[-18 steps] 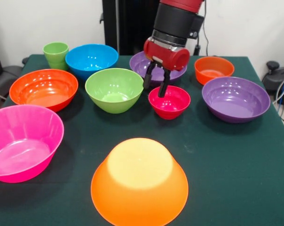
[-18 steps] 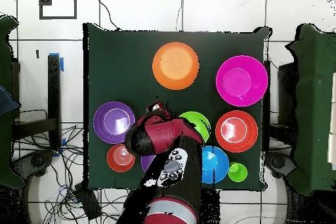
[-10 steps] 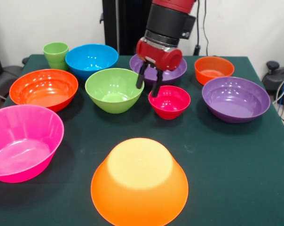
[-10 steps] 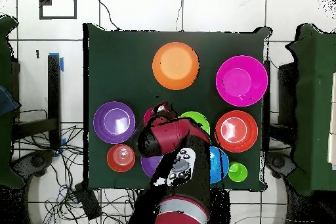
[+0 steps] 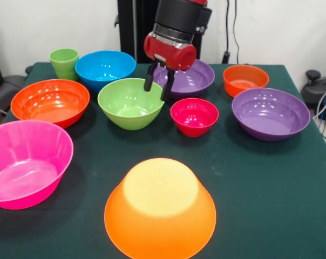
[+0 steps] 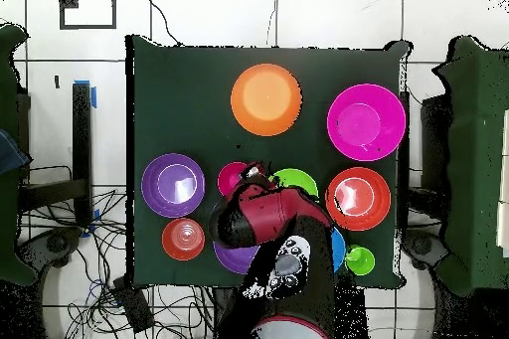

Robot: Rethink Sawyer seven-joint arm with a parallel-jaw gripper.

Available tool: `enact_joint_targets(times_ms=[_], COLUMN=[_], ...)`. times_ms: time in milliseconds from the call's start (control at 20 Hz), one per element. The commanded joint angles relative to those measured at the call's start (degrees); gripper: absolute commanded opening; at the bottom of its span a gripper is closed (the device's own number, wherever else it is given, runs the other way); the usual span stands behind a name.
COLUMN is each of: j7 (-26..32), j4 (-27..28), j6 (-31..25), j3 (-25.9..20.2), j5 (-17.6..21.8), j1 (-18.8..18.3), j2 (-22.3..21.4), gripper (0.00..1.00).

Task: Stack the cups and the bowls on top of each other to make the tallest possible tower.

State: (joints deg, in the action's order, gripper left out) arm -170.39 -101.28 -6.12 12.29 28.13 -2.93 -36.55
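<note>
My gripper [image 5: 157,86] hangs open and empty just above the right rim of the green bowl [image 5: 130,102], left of the small magenta-red bowl [image 5: 194,115]. A big orange bowl [image 5: 160,208] lies upturned at the near edge. The light-green cup [image 5: 64,62] stands far left beside the blue bowl [image 5: 105,67]. A red-orange bowl [image 5: 49,100], a pink bowl [image 5: 25,162], two purple bowls [image 5: 270,112] [image 5: 191,79] and a small red-orange bowl [image 5: 245,80] all sit apart and upright. In the overhead view the arm [image 6: 266,221] covers part of the green bowl [image 6: 300,180].
Dark green cloth covers the table [image 5: 260,183]. Bare cloth lies to the right of the upturned orange bowl. Cables trail on the floor [image 6: 89,265] beside the table.
The gripper has risen and shifted left in the front view, from over the magenta-red bowl to the green bowl's rim. No bowl has moved.
</note>
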Motion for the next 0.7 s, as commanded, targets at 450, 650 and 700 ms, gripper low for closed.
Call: enact_joint_targets(times_ms=[450,650,700], j7=[1.53,1.27,1.19], j4=[-0.46,0.49,0.79], j6=[-2.45,-1.11,-0.49], j3=[-6.11,-5.66,-5.31], j5=[-0.56,-0.18,0.07], j1=[3.84,3.82,3.76], j2=[1.08,2.87,3.49], gripper=[1.00,1.00,1.00])
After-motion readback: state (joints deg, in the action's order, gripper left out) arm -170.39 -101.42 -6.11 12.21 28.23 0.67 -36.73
